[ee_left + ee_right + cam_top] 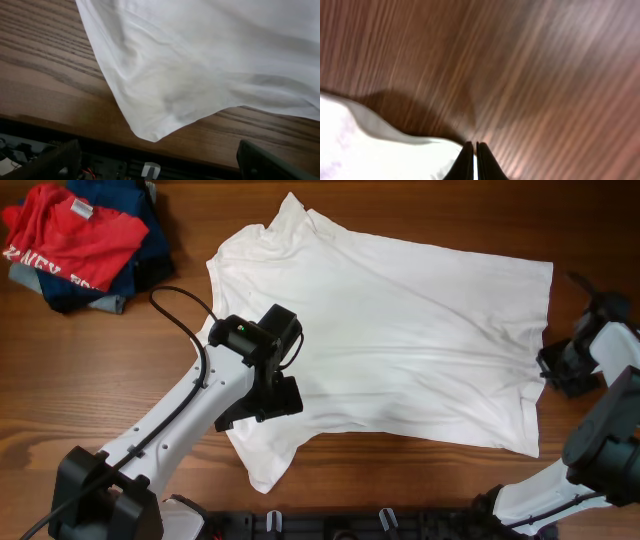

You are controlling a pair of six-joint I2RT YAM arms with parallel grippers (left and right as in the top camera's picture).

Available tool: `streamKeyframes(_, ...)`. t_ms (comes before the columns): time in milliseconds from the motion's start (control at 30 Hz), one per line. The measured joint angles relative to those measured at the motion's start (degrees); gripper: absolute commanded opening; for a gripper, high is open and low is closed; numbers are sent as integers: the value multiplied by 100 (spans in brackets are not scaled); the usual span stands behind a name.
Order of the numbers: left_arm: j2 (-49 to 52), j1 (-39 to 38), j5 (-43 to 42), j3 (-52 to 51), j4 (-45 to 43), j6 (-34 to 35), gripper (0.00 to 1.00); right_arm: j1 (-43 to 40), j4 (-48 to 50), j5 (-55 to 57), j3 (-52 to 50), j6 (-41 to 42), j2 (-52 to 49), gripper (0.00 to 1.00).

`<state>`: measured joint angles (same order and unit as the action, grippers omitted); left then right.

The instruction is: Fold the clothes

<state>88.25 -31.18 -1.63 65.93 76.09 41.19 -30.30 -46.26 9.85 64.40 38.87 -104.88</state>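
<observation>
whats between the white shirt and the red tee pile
Only a bare strip of table, seen overhead, separates the white shirt from the red tee pile.

The counter (100,360) is brown wood with dark lines running along it. It fills part of the view from above. A black rail (350,525) sits along the near edge of the counter. Soft light falls on the counter.
</observation>
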Motion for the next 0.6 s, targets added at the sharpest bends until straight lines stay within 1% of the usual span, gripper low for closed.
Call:
streamKeyframes(100,0,0,2,-2,-17,-59,100,-190,-361,31,328,131,-2,4)
streamKeyframes(233,0,0,2,0,-304,-103,100,-356,-791,-245,745,168,4,4)
streamKeyframes(333,0,37,4,0,-734,-111,100,-330,-852,-817,809,-76,195,4)
streamKeyframes(400,0,205,61,-2,-979,-133,100,-236,-1021,-1300,811,-348,625,6)
streamKeyframes(433,0,332,98,-2,-1038,-144,100,-177,-1147,-1462,813,-448,885,15)
streamKeyframes(467,0,490,107,-2,-1086,-144,100,-109,-1298,-1620,813,-551,1189,56)
streamKeyframes(500,0,634,103,-2,-1097,-144,100,-59,-1421,-1742,813,-654,1445,80)
streamKeyframes(533,0,863,111,-2,-1097,-144,100,4,-1547,-1895,815,-739,1805,99)
streamKeyframes(600,0,1344,44,-2,-1008,-144,100,107,-1751,-2151,846,-922,2411,100)
